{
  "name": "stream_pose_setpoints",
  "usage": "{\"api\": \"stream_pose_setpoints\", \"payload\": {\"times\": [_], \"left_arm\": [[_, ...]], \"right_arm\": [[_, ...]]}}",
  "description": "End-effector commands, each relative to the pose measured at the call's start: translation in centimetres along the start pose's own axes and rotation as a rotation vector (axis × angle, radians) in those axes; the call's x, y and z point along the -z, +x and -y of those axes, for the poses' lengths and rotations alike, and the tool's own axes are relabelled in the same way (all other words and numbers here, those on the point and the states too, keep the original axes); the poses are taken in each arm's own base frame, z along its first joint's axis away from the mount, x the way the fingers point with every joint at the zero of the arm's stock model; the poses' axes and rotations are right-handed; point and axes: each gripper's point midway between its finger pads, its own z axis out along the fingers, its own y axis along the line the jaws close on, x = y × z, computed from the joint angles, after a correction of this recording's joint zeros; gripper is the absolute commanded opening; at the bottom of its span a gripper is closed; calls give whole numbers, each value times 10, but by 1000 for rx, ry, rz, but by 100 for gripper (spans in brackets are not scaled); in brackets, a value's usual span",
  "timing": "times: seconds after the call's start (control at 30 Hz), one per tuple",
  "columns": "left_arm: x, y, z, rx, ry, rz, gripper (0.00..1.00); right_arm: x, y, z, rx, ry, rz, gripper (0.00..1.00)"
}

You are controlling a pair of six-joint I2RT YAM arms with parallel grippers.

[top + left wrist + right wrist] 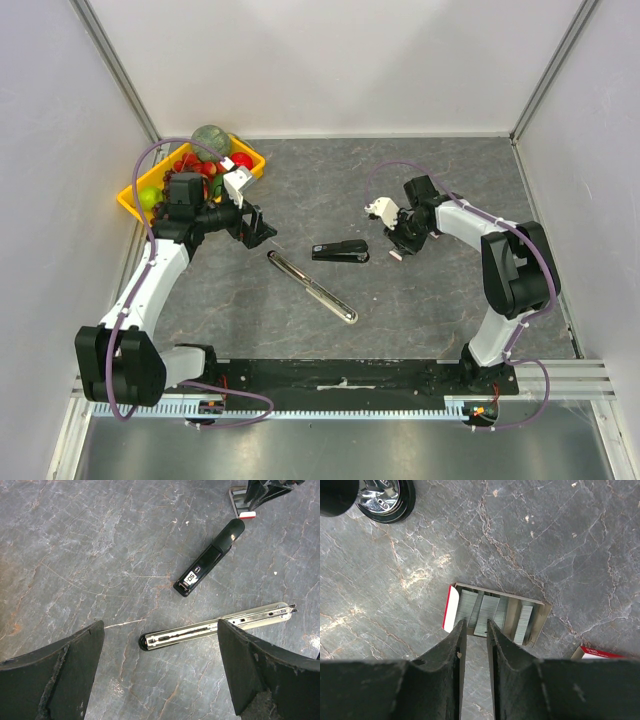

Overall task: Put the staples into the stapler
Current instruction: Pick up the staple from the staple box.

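Left gripper (pixel 160 625): fingers wide apart, holding nothing, over the long silver bar (pixel 215 625).
Right gripper (pixel 475 624): fingers nearly together, tips at the staples (pixel 492 610); cannot tell if pinching.
Staples: in grey tray (pixel 540 620), near black stapler (pixel 340 252).

Bright even light, soft shadows, sharp focus

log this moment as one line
left claw open near metal rail | right claw narrow, tips at staples in tray, grip unclear | stapler untouched
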Motion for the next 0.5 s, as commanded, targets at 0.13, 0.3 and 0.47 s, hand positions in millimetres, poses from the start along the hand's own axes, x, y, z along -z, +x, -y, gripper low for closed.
{"api": "stream_pose_setpoints", "payload": {"times": [0.13,0.3,0.47], "left_arm": [[0,-8,2,17,22,29,100],[0,-8,2,18,22,28,100],[0,-8,2,16,25,29,100]], "right_arm": [[8,-6,10,-8,28,32,30],[11,-10,11,-17,26,50,30],[8,-5,12,-16,29,32,30]]}}
